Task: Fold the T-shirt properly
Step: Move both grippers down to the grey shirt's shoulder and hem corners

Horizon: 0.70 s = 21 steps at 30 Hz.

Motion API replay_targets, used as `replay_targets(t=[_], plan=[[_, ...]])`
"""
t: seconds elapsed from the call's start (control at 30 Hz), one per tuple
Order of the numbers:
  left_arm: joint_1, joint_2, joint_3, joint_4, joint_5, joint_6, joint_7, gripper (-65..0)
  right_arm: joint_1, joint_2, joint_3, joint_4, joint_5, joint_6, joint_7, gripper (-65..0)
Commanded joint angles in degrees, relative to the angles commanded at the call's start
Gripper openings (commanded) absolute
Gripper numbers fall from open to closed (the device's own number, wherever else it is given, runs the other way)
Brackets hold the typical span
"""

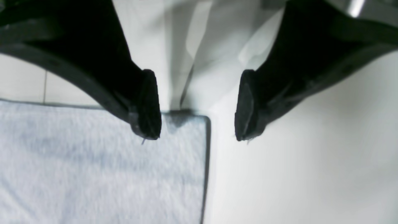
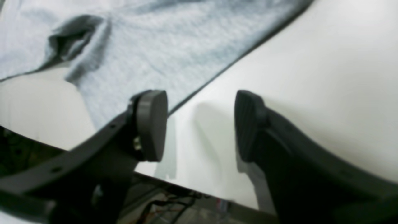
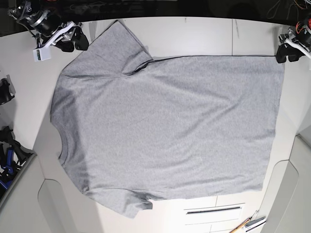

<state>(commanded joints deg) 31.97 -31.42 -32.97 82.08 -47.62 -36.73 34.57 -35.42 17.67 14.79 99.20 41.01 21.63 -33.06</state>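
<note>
The light grey T-shirt (image 3: pixel 165 121) lies spread flat on the white table (image 3: pixel 204 36), plain side up, neck to the left and hem to the right. My left gripper (image 3: pixel 287 54) is at the hem's far right corner. In the left wrist view it (image 1: pixel 199 124) is open, with one finger (image 1: pixel 149 109) over the T-shirt's corner (image 1: pixel 102 168) and the other above bare table. My right gripper (image 3: pixel 77 42) hovers by the upper sleeve. It (image 2: pixel 200 124) is open and holds nothing, just beside the edge of the T-shirt (image 2: pixel 161 46).
The table's far edge (image 2: pixel 192 191) runs by the right gripper, with cables under it. A drawer handle (image 3: pixel 214 210) and a couple of tools (image 3: pixel 248 224) show at the bottom right. Dark gear (image 3: pixel 6 155) sits off the table's left side.
</note>
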Motion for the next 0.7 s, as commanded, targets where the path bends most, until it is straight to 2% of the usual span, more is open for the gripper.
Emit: replay_targets(t=[0.17,0.3,0.4,0.47,0.7], plan=[[-2.3,0.0,0.1,-2.4,-0.3,0.0,0.4,-23.9,2.1,-2.4,-1.8,-2.5,-0.1,0.26,0.0,-30.7],[-2.3,0.0,0.1,-2.4,-0.7,0.0,1.2,-23.9,3.4,-2.8,-2.0,-3.7,1.1,2.45,0.0,-30.7],[-2.3,0.0,0.1,-2.4,-4.4,-0.3,5.7,-23.9,3.5,-2.8,-2.1,-3.7,2.1,3.26,0.0,-30.7],[-2.3,0.1,0.1,-2.4,-6.5,-3.3,7.5,-24.0,3.5,-2.8,-2.1,-3.7,2.1,3.26,0.0,-30.7],[-2.3,0.1,4.7,-2.4,-6.5,-3.3,8.6,-24.0,3.5,-2.8,-2.2,-3.7,3.2,3.26,-0.2,-30.7]])
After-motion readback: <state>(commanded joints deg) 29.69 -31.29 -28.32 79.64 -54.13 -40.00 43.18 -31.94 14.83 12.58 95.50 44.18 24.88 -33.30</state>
